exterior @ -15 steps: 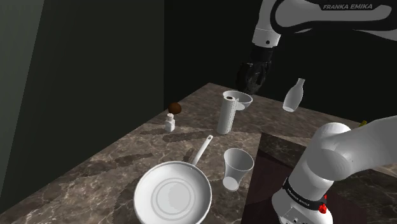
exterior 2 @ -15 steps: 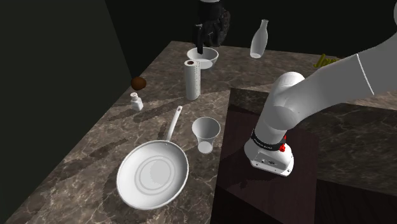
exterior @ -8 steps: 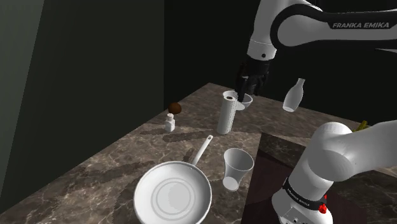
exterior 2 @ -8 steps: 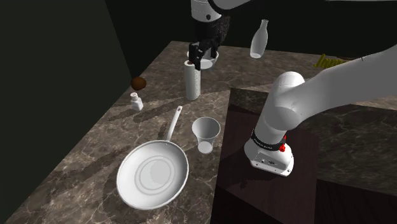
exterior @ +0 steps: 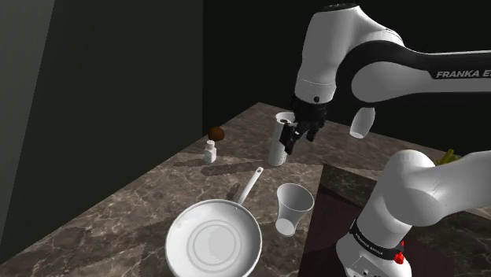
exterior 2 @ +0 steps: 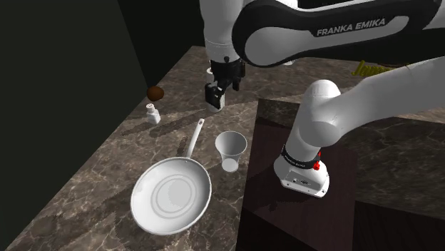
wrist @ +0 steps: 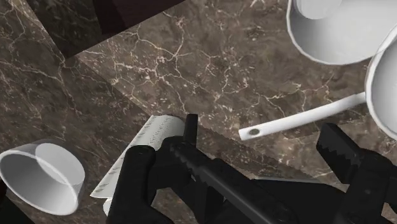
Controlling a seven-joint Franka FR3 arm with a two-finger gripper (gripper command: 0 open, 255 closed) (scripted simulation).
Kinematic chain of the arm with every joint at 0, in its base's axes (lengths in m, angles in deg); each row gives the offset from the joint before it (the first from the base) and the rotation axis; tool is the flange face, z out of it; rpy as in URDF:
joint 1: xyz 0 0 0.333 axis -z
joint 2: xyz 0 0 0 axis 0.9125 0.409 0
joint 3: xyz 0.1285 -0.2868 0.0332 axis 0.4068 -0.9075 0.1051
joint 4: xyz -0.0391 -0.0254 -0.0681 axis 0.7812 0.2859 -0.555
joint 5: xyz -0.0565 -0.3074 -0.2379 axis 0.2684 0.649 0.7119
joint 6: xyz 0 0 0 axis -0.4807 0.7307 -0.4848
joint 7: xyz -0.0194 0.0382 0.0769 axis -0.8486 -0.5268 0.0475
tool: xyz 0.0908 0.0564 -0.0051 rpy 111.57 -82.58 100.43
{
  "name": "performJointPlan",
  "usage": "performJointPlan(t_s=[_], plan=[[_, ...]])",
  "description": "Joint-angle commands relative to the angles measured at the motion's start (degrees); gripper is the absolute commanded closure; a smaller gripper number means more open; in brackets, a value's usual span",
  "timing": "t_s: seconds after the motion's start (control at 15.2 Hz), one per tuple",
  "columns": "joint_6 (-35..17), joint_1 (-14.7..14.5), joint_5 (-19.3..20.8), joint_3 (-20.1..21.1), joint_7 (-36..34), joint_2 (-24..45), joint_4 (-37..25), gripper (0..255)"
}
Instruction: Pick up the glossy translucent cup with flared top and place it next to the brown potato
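The white arm is bent over the dark veined marble countertop [exterior: 126,212], and its all-black two-finger gripper [exterior: 295,138] hangs low just in front of the upright white paper towel roll [exterior: 275,149] at the far end of the counter. From the wrist, the two fingers [wrist: 191,130] stand well apart with only marble between them, clasping nothing; the roll [wrist: 147,143] sits just outside one finger, and a shallow white bowl [wrist: 39,175] lies beyond it. The glossy translucent white cup with the flared top [exterior: 293,206] stands upright, wide mouth up, on the near side of the gripper and well short of it, right beside the edge of the dark box stand [exterior: 334,185]. The white round frying pan [exterior: 214,241] lies nearer still, on the shoulder view's left of the cup, its long handle pointing up past the cup toward the roll. Over at the counter's left edge in the shoulder view sits the small brown potato [exterior: 216,134], with a little white shaker bottle [exterior: 210,150] just on its near side, both well apart from the cup. A white narrow-necked bottle [exterior: 363,123] peeks out behind the arm, far right
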Motion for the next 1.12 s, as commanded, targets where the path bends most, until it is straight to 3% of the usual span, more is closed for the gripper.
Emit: performJointPlan(t_s=[0.0,0.4,0.73,1.06], plan=[[-1.4,-1.2,-1.5,3.5,-3.2,0.4,1.3,0],[-5.1,-4.1,-6.1,15.1,-13.2,4.5,2.4,0],[-8.8,-4.2,-8.3,25.3,-21.7,10.8,1.0,0],[-13.1,-3.9,-8.7,26.3,-21.8,11.9,4.3,0]])
